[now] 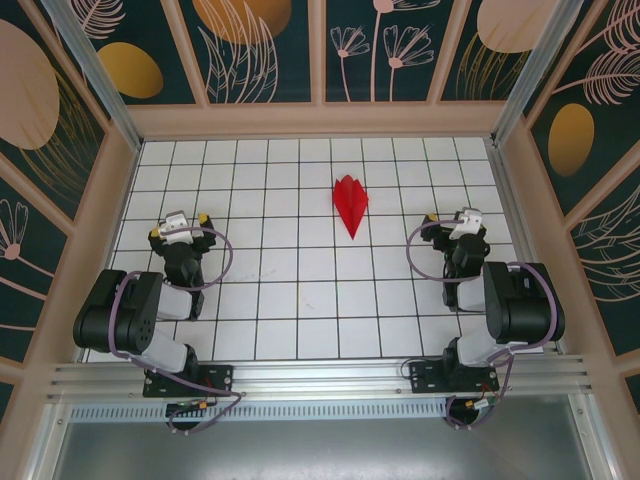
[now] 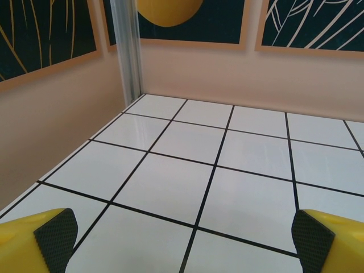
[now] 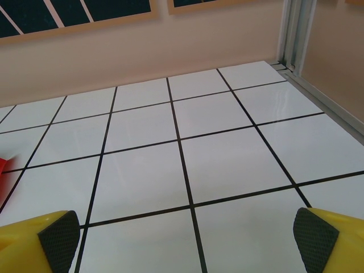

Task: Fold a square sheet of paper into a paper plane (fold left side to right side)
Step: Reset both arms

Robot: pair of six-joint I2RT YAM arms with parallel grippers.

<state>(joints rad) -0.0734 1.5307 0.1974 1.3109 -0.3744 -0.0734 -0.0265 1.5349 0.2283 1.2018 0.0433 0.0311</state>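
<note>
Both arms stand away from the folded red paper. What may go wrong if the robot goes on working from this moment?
1. The paper plane lies loose on the glossy tiled table. A touch from an open end effector would probably slide it instead of pressing a crease.
2. It lies between the left end effector and the right end effector. If both reach in together, they might collide over it.

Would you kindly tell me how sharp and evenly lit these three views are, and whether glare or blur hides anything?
Top view: even light, sharp; the plane reads crisply. Left wrist: soft sheen on the far tiles of the table, otherwise clear. Right wrist: glare on the far right tiles; the red edge of the plane at the frame's left is blurred.
</note>
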